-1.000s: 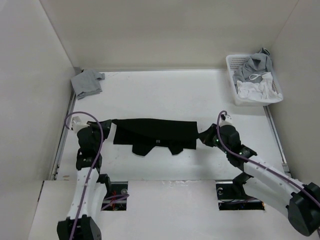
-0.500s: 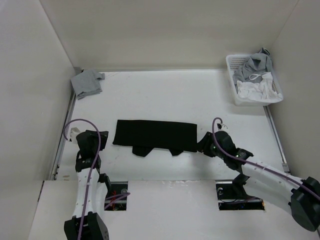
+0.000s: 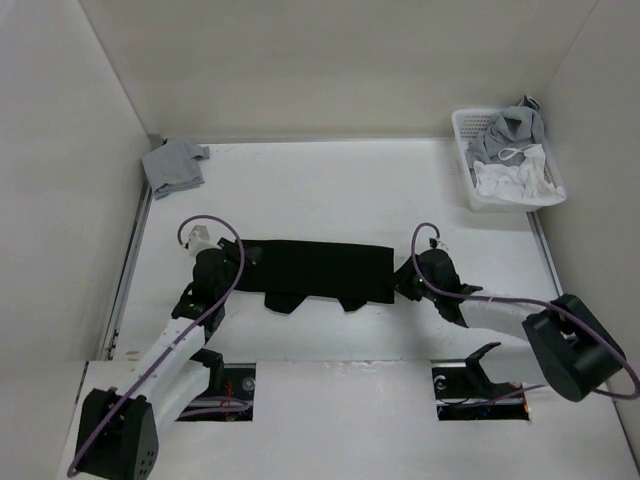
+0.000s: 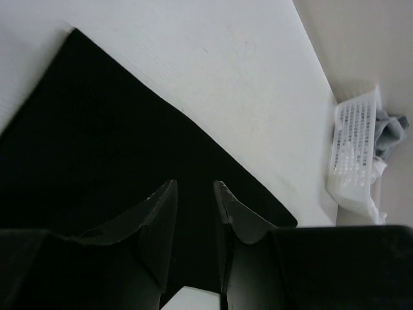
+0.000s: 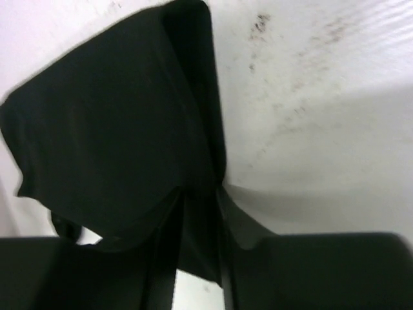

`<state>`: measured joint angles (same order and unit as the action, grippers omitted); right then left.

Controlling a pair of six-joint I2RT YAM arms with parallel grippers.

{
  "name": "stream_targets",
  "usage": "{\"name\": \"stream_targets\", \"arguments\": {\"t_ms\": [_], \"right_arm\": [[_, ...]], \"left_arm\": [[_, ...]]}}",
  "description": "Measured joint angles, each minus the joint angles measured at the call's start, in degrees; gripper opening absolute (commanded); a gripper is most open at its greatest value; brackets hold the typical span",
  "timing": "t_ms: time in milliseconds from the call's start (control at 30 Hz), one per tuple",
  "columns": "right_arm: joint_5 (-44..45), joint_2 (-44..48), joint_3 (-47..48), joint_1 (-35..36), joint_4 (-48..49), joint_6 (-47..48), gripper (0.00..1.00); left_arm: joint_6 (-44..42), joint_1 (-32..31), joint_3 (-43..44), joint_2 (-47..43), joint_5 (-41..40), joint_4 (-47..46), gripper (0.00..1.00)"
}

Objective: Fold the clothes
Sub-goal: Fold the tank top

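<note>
You are looking at a re-approach. A second ago each gripper holds one end of the shirt [image 3: 310, 268]. Half a second ago only the left one stands clear of it, with the right one still at the shirt's right end. Now the left gripper [image 3: 238, 262] is back over the shirt's left end and the right gripper [image 3: 403, 282] is up against its right end. The shirt barely shifts through all this. It lies as a long black band across the middle of the top view, flat on the table [image 3: 330, 190], with two small flaps poking out along its lower edge. It is well apart from the basket [image 3: 462, 150] at the upper right and from the grey cloth [image 3: 175, 165] at the upper left. In the left wrist view the fingers [image 4: 162, 213] stand a narrow way apart with nothing pinched between them; black fabric fills the lower left of the frame beyond them, and a sliver of white table shows in the gap at the bottom edge. In the right wrist view the end of the shirt runs down into the gap between the fingers [image 5: 229, 223], but you cannot tell whether they have bitten on it or only straddle it. The lengthwise fold looks finished and set down, so this reads as the start of the next fold, probably one end carried over the other. Make sure each jaw takes every layer at its end, or the band may fall open when it lifts.
</note>
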<state>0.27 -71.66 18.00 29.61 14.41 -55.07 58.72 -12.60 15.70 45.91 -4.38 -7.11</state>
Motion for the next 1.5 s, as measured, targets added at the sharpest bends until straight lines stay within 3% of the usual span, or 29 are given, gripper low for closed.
{"name": "stream_targets", "arguments": {"t_ms": [167, 300, 567, 733, 900, 1100, 1267, 1367, 1433, 1500], "right_arm": [[-2.91, -7.3, 0.0, -0.72, 9.2, -4.22, 0.01], [-3.28, -7.41, -0.94, -1.64, 11.15, -6.67, 0.0], [5.29, 27.74, -0.66, -3.98, -11.52, -2.47, 0.0], [9.49, 32.46, 7.98, -4.42, -24.65, 4.07, 0.0], [14.51, 23.3, 20.48, 3.21, -30.29, 10.01, 0.0], [19.17, 2.93, 36.3, 18.34, -32.11, 14.51, 0.01], [19.85, -13.29, 47.5, 24.57, -33.22, 16.09, 0.02], [19.54, -22.86, 54.31, 26.62, -33.59, 16.13, 0.15], [19.04, -28.96, 58.58, 27.71, -33.68, 15.89, 0.18], [18.14, -33.55, 61.51, 28.94, -33.59, 15.39, 0.31]], "left_arm": [[-0.9, -7.52, 1.36, 5.95, -2.73, -6.21, 0.27], [-1.44, -12.59, 2.14, 10.1, -3.96, -11.85, 0.27], [-1.88, -23.74, 3.98, 19.5, -5.95, -19.67, 0.31], [-1.86, -27.56, 5.81, 22.62, -5.92, -22.03, 0.32], [-1.86, -27.91, 6.16, 21.09, -5.95, -23.1, 0.32], [-1.68, -24.59, 4.5, 12.87, -5.95, -22.43, 0.34], [-1.46, -19.3, 1.68, 5.11, -5.49, -19.19, 0.36], [-1.33, -15.23, 0.33, 0.81, -4.81, -16.26, 0.37], [-1.27, -12.17, -0.46, -1.88, -3.89, -14.23, 0.37], [-1.25, -9.09, -1.01, -4.07, -2.69, -12.24, 0.37]]}}
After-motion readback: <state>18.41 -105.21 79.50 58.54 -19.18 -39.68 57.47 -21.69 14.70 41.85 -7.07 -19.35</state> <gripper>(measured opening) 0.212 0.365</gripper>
